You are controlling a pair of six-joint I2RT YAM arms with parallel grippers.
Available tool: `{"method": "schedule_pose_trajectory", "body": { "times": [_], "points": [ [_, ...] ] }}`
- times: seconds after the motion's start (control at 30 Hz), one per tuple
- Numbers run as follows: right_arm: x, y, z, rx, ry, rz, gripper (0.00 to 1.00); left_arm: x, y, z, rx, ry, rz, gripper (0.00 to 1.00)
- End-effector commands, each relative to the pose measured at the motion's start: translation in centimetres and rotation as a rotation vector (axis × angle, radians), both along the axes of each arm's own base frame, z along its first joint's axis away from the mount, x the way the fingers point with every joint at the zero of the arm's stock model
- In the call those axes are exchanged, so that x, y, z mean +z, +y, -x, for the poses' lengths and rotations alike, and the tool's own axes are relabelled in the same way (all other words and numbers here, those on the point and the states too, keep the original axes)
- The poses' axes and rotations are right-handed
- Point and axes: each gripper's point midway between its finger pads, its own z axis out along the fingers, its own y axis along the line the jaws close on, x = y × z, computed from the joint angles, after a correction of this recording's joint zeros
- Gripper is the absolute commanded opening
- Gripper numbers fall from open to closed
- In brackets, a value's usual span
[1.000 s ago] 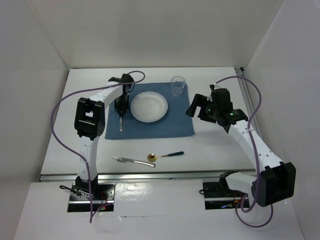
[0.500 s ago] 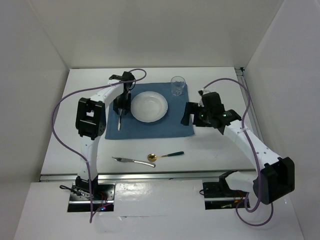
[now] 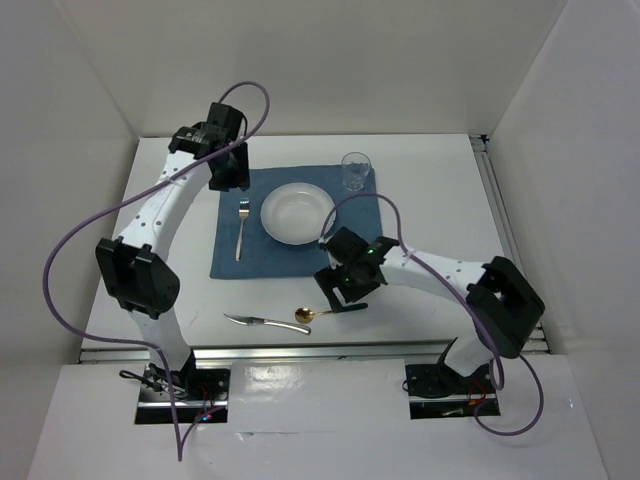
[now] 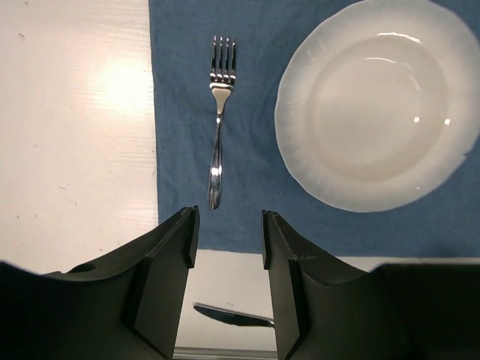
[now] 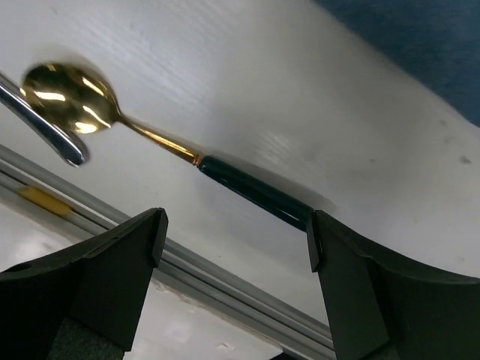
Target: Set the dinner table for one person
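The dinner table [image 3: 440, 190] lies beneath both arms. The left gripper [image 4: 229, 217] hangs open and empty. The fork [image 4: 217, 127] lies on the blue placemat [image 4: 247, 187] just beyond its fingertips, beside the plate [image 4: 375, 101]. The right gripper [image 5: 234, 225] gapes wide over the spoon [image 5: 161, 142], whose dark handle runs between its fingers.

Counting one white plate [image 3: 298, 213], one fork [image 3: 241, 230], one knife [image 3: 255, 320], one gold spoon [image 3: 305, 315] with a dark handle, one clear glass [image 3: 355, 171] and one blue placemat [image 3: 280, 262], all sitting on one white counter [image 3: 440, 190]; totalling three pieces of cutlery.
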Motion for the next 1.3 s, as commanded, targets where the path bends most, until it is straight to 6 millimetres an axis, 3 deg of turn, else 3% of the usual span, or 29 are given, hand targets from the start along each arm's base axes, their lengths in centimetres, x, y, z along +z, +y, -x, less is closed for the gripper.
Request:
{"method": "schedule_pose_trajectory", "body": {
  "times": [0.0,0.13,0.3,0.47,0.53,0.63,0.73,0.8,0.87,0.9,0.93,0.97,1.13,1.27],
  "points": [
    [-0.4,0.3,0.8,0.172,-0.015,0.092,0.87,0.8,-0.4,1.6,0.005,0.005,0.044,0.56],
    [-1.2,1.0,1.6,0.23,-0.018,0.101,0.88,0.5,-0.3,2.2,0.005,0.011,0.042,0.56],
    [-2.4,0.8,1.0,0.232,-0.044,0.143,0.9,-0.1,0.0,2.5,0.01,0.026,0.03,0.56],
    [-3.4,1.3,-0.1,0.247,-0.07,0.165,0.78,-0.4,-0.4,2.5,0.009,0.031,0.05,0.54],
    [-4.0,1.8,0.1,0.267,-0.053,0.15,0.73,-0.4,-0.4,2.5,0.009,0.031,0.05,0.54],
    [-4.4,2.0,0.5,0.277,-0.025,0.141,0.59,0.0,0.0,2.5,0.019,0.017,0.036,0.54],
    [-4.7,2.2,0.9,0.295,-0.004,0.132,0.52,0.4,0.1,2.5,0.023,0.006,0.031,0.54],
    [-4.4,2.3,0.8,0.303,-0.014,0.126,0.49,0.6,0.2,2.6,0.023,0.006,0.031,0.54],
    [-4.2,2.5,1.2,0.323,-0.02,0.113,0.36,0.6,0.2,2.6,0.023,0.006,0.031,0.54],
    [-4.2,2.6,1.3,0.34,-0.015,0.106,0.26,0.6,0.2,2.6,0.023,0.006,0.031,0.54],
    [-4.0,2.7,1.2,0.358,-0.028,0.103,0.06,0.9,0.0,2.7,0.017,0.0,0.043,0.53],
    [-3.9,2.9,1.6,0.37,-0.022,0.097,0.0,0.9,0.0,2.7,0.017,0.0,0.043,0.53],
    [-2.2,3.8,1.6,0.411,-0.083,0.084,0.0,1.2,-0.3,2.6,0.02,-0.007,0.06,0.53],
    [2.5,4.4,0.7,0.343,-0.18,0.003,0.0,1.7,0.3,2.9,0.044,-0.026,0.042,0.53]
  ]
}}
